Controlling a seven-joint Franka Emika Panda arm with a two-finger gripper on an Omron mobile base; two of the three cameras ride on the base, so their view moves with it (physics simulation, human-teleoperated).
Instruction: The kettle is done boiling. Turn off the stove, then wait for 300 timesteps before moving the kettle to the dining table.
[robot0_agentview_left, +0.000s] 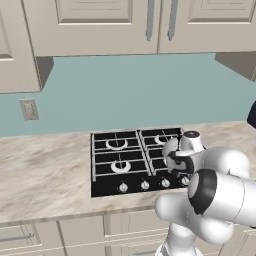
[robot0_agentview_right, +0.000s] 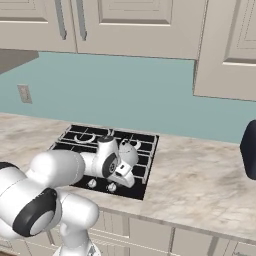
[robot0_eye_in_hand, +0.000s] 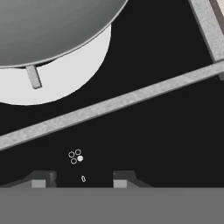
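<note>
— Marbled counter (robot0_agentview_left: 45, 175) runs under pale wall cabinets (robot0_agentview_left: 100, 25) and a blue-green backsplash (robot0_agentview_left: 130, 90), yes?

— Yes, and the stove (robot0_agentview_left: 107, 162) is set into it: black top, white burner rings, silver knobs (robot0_agentview_left: 123, 187) along the front edge. A wall outlet (robot0_agentview_left: 29, 109) sits on the backsplash at about ten o'clock from the stove in the left base view.

— Where is the kettle?

— In the hand view, the kettle (robot0_eye_in_hand: 48, 26) fills the eleven o'clock corner, a grey metal dome over a white burner ring (robot0_eye_in_hand: 65, 78). In the right base view a little of its silver body (robot0_agentview_right: 131, 150) shows at the front right burner, just behind the wrist.

— And the arm?

— The white arm reaches low over the front right of the stove. The gripper (robot0_eye_in_hand: 83, 181) hovers above the black surface near a small burner-marking icon (robot0_eye_in_hand: 75, 156), with a grey grate bar (robot0_eye_in_hand: 113, 105) crossing between it and the kettle.

— Is it holding anything?

— No. Both dark fingertips (robot0_eye_in_hand: 124, 178) stand apart at six o'clock with bare black stove between them; the jaws are partly spread and grip nothing.
</note>
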